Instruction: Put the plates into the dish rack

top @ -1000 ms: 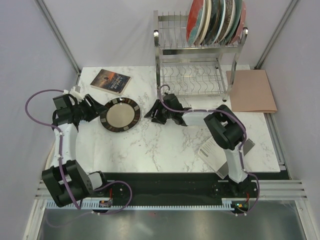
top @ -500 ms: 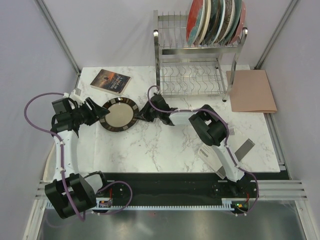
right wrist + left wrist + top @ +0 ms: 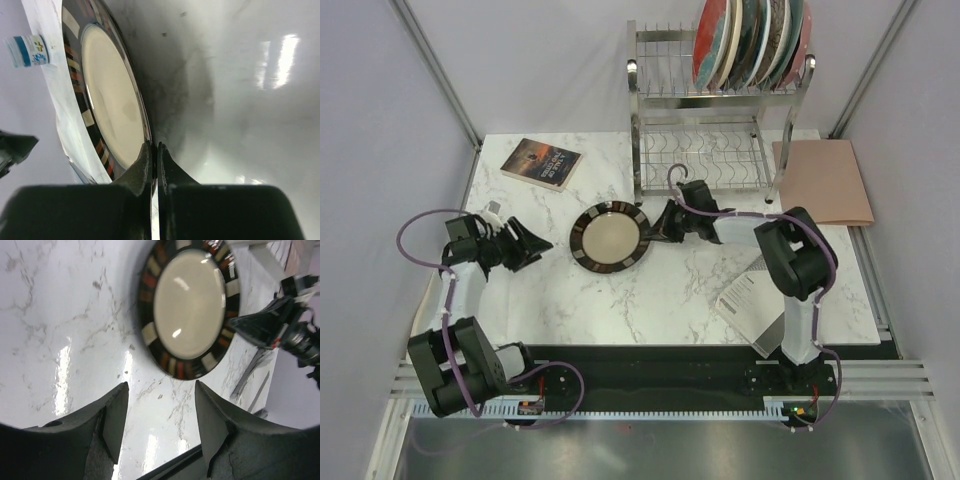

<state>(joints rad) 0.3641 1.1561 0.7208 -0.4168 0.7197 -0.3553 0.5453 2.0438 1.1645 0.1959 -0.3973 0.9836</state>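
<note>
Looking at the brown plate (image 3: 610,237) first: it's the one with the patterned rim and cream middle, sitting on the desk (image 3: 650,300) about halfway across, just in front of the rack (image 3: 665,100). The right fingers (image 3: 154,157) are pinched tight on its right-hand rim, and the right wrist view shows the edge squeezed between the two tips. I can't tell whether the plate is lying fully flat or is lifted a bit on that side.

The left fingers (image 3: 535,245) are over toward the desk's left edge. They're spread fairly wide, holding nothing and pointing at the plate with a clear gap of bare marble in between. From the left wrist view you see most of the plate beyond the two tips and off to the right.

The rack stands at the far edge of the desk, right of centre. The other plates (image 3: 750,45) are standing on edge in its upper tier, packed toward the right end.

Other stuff: a book (image 3: 541,162) near the far left corner, a pink folder (image 3: 823,182) right of the rack, and a sheet of paper (image 3: 745,300) near the right arm's base.
</note>
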